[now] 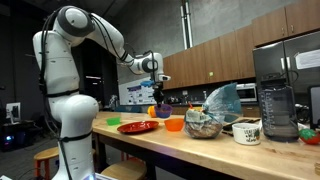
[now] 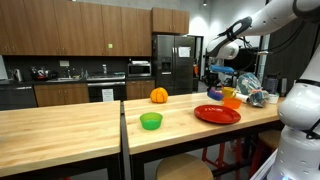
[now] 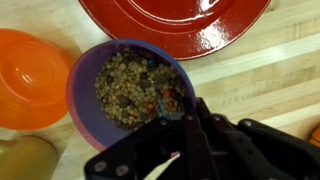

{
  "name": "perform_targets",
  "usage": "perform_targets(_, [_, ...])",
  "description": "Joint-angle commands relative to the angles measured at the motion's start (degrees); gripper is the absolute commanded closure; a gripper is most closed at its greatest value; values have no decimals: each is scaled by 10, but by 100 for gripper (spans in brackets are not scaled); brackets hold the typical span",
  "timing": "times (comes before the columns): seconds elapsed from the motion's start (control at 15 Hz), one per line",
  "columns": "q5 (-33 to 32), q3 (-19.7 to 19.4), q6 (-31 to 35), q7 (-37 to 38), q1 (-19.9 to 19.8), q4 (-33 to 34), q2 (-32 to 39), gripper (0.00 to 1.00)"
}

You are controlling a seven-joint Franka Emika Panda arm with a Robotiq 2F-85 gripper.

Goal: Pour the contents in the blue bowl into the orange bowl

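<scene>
The blue bowl [image 3: 125, 92] holds a heap of small brown and coloured pellets. It shows in both exterior views [image 1: 161, 111] [image 2: 214, 94]. My gripper [image 3: 186, 108] is shut on its near rim, coming down from above [image 1: 155, 97] [image 2: 211, 82]. The bowl is held well clear of the wooden table. The orange bowl [image 3: 30, 75] is empty and sits right beside the blue one, rims close together. It also shows in both exterior views [image 1: 175, 124] [image 2: 231, 100].
A red plate [image 3: 175, 20] [image 1: 137, 127] [image 2: 217, 114] lies next to both bowls. A lime-green bowl [image 2: 150, 121] and an orange fruit [image 2: 158, 95] stand further along the table. A clear plastic bag with food in it, a mug [image 1: 246, 131] and a large water bottle stand beyond.
</scene>
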Motion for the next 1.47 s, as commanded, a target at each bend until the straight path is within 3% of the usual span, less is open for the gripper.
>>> perform_targets(0.0, [33,-15,17,-30,-14,-24,-41,99])
perform_targets(0.53, [102,-58,60,-102,-25,-59,-66,99])
perform_targets(1.4, [279,-146,129,-275,-20,-109,-106,99])
